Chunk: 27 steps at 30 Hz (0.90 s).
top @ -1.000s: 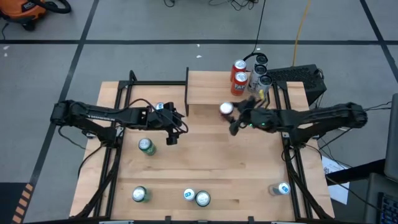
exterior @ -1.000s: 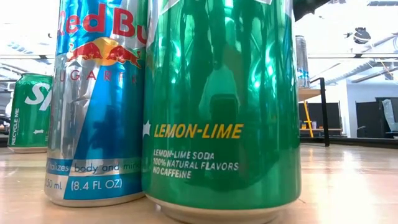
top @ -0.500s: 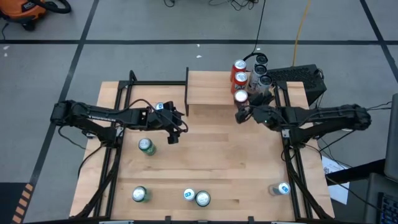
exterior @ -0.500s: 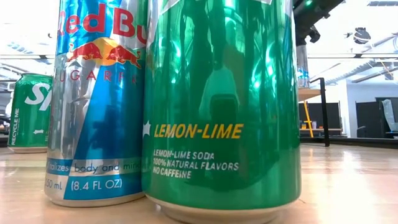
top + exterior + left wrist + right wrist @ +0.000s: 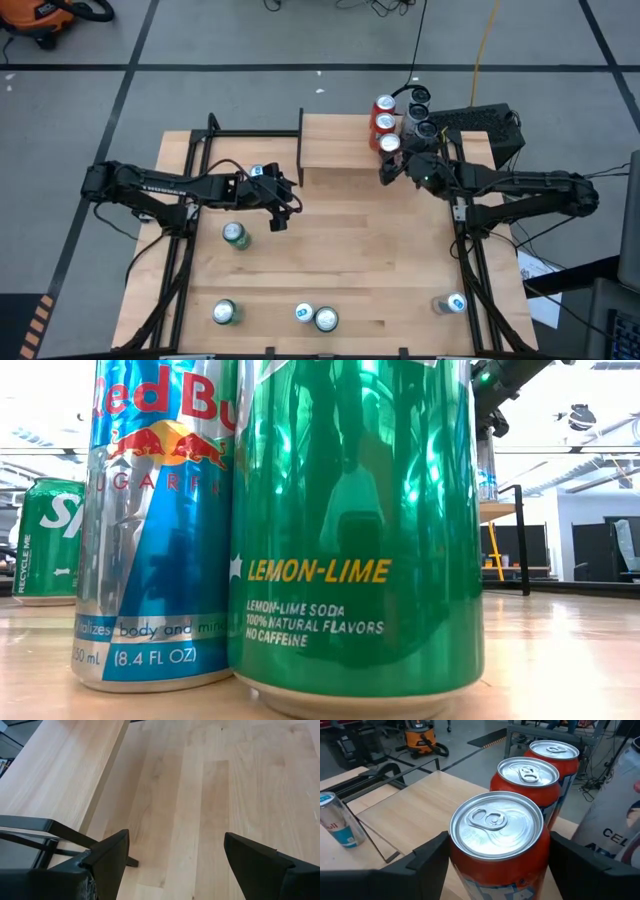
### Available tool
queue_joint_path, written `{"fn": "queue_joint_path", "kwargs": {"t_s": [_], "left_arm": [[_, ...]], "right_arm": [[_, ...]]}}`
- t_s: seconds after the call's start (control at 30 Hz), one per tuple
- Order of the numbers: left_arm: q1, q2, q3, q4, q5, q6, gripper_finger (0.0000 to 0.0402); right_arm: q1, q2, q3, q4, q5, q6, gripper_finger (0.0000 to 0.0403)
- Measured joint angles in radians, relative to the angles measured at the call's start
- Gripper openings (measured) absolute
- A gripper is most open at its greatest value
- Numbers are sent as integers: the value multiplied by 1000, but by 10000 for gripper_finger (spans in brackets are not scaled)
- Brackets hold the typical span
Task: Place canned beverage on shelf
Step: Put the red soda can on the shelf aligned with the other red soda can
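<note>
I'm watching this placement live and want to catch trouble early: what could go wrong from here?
The right gripper holds an orange can right beside two more orange cans on the shelf; releasing or pulling back carelessly could topple the row. White cans crowd the same end, so the arm might clip them.

Orange can [image 5: 496,845]: metal, brushed silver lid, glossy painted wall. Two more orange cans [image 5: 529,780] behind, same finish. Green lemon-lime can [image 5: 355,530]: mirror-glossy metal, reflections all over. Blue-silver can [image 5: 155,520] beside it: glossy metal, satin silver patches. Tabletop [image 5: 220,795]: light wood, smooth, matt, visible plank joints and grain. Shelf [image 5: 60,775]: same light wood, matt, on thin black metal supports [image 5: 30,825], semi-gloss. Right gripper [image 5: 496,865] and left gripper [image 5: 175,860] fingers: dark, matt, plastic-looking. Floor [image 5: 250,40]: grey, matt, finely speckled.
</note>
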Motion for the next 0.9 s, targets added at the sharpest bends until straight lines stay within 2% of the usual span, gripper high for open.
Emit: {"fn": "queue_joint_path", "kwargs": {"t_s": [0.23,0.5,0.7,0.9], "left_arm": [[0,0,0,-1,0,0,316],[9,0,0,-6,0,-2,316],[9,0,0,-11,1,-1,316],[9,0,0,-10,1,-2,316]], "right_arm": [[-16,15,0,17,-13,24,277],[-25,101,2,94,-22,15,278],[-35,94,2,88,-30,16,280],[-35,65,-3,98,-34,-19,325]]}}
